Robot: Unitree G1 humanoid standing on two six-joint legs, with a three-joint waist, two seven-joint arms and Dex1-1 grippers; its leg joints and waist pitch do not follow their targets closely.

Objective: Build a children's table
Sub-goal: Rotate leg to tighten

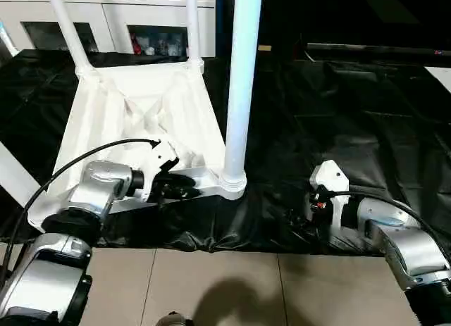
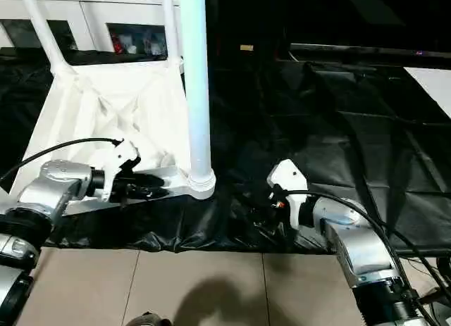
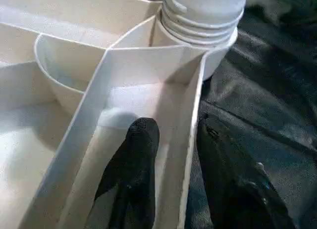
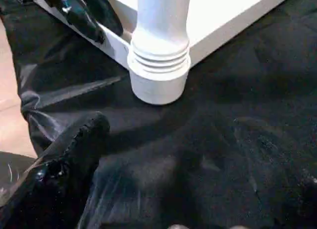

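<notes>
Bench: black sheet (image 1: 338,122) covers it, wrinkled, hanging over the near edge; tan floor tiles (image 1: 232,284) below you.
Background: white glass-door cabinet (image 1: 106,20) behind the bench, far side.
Tabletop: white tabletop (image 1: 141,115) lies upside down on the bench, ribbed underside up, left of centre, near edge close to the bench's front edge.
Legs: near-right leg (image 1: 241,79) stands upright in its corner socket (image 1: 232,185); threaded collar visible at the socket in both wrist views. Two more legs (image 1: 65,23) rise from the far corners, tilted slightly. Fourth leg you can't confirm.
Left gripper: left gripper (image 1: 176,185) sits on the tabletop's near edge rail, just left of the socket. One finger (image 3: 132,164) is inside the rib channel, the other outside the rim wall, so the jaws straddle that wall at a narrow gap. Whether they're pinching it, you can't tell.
Right gripper: right gripper (image 2: 257,203) low over the black sheet, right of the socket, apart from the leg. Jaws wide, holding nothing.
</notes>
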